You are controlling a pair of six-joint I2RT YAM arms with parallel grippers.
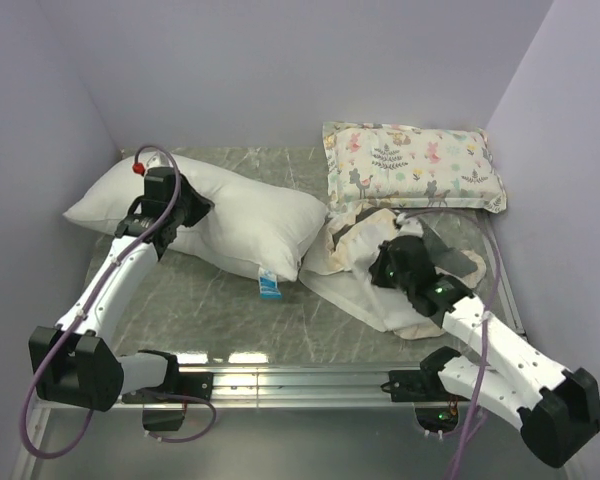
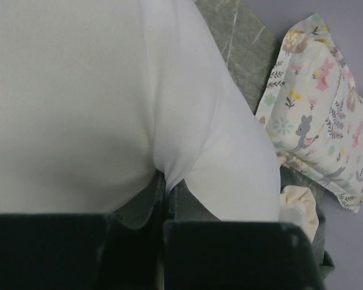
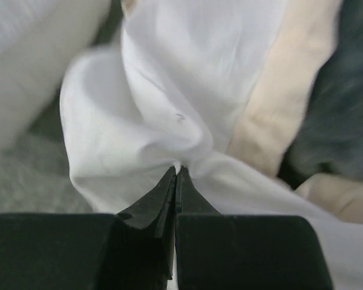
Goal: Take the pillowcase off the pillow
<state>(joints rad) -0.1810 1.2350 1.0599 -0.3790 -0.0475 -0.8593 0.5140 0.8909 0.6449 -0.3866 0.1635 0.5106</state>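
Note:
The plain white pillow [image 1: 220,220] lies across the left and middle of the table, bare. My left gripper [image 1: 192,210] is shut on a pinch of its cloth; in the left wrist view the pillow [image 2: 78,103] folds into the closed jaws of that gripper [image 2: 165,181]. The pillowcase [image 1: 380,280] lies crumpled at the right, cream-white inside showing, with dark grey patches and a cream frill. My right gripper [image 1: 388,265] is shut on its white cloth; in the right wrist view the pillowcase [image 3: 169,90] bunches at the tips of the right gripper [image 3: 176,172].
A small floral animal-print pillow [image 1: 412,165] lies at the back right, also in the left wrist view [image 2: 317,115]. A small blue tag [image 1: 270,286] hangs at the white pillow's near end. Walls close in on the left, back and right. A metal rail [image 1: 300,378] runs along the near edge.

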